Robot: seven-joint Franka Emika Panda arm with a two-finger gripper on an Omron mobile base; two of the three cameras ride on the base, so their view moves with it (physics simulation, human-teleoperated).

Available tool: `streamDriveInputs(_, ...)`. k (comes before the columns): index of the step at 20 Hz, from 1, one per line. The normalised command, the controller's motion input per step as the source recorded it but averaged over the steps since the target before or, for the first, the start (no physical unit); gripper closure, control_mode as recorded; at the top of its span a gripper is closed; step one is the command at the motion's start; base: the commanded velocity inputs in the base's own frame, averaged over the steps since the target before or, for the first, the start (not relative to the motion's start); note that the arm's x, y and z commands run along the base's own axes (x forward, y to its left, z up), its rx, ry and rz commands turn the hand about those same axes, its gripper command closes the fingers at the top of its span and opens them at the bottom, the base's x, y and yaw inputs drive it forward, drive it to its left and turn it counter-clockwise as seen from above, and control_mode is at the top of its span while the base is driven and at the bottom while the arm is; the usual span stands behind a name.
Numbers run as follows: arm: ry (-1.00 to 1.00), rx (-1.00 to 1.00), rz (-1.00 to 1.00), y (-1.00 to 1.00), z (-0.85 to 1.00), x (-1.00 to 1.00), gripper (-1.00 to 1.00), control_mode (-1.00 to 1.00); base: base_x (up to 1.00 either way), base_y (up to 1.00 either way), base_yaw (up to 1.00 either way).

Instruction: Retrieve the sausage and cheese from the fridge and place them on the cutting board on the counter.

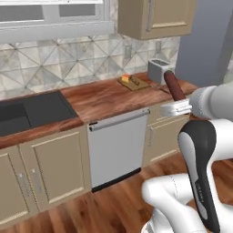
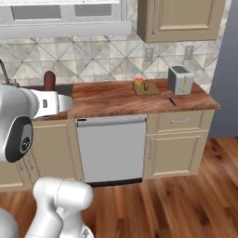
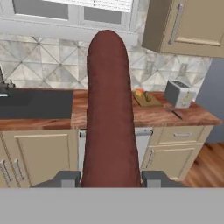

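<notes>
1. Reddish-brown sausage (image 3: 108, 109) is held pinched between the two fingertips (image 3: 65, 178) of the gripper (image 3: 109, 179), standing up from it along the hand view.
2. Seen from the left base view, the sausage (image 1: 174, 86) rises at a slight tilt from the gripper (image 1: 173, 108), which is held in the air in front of the bench (image 1: 104, 98), well apart from its surface.
3. In the right base view the sausage (image 2: 49, 80) is seen upright above the white hand at the left, in front of the dark sink (image 2: 59, 89).
4. A tan cutting board (image 2: 147, 88) lies on the far right part of the bench (image 2: 116, 98), near the wall.
5. The yellow-orange cheese (image 2: 138, 83) is seen resting on the left end of the cutting board; a small dark item beside it cannot be made out.
6. A toaster (image 2: 180, 79) stands just to the right of the cutting board, and a knife (image 2: 170, 99) lies on the bench in front of it.
7. A grey dishwasher (image 2: 111, 149) is set under the bench, between beige cabinets (image 2: 176, 144).
8. A blue-grey wall is seen at the right edge of the left base view.
</notes>
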Motion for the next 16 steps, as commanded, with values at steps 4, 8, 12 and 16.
streamDriveInputs(4,0.0,0.0,0.0,0.0,0.0,0.0,1.0,1.0,0.55,0.04,-0.31)
streamDriveInputs(8,0.0,0.0,0.0,0.0,0.0,0.0,1.0,1.0,0.94,-0.01,0.01)
streamDriveInputs(12,0.0,0.0,0.0,0.0,0.0,0.0,1.0,1.0,0.99,-0.33,0.41)
streamDriveInputs(16,0.0,0.0,0.0,0.0,0.0,0.0,1.0,1.0,0.97,-0.89,0.48)
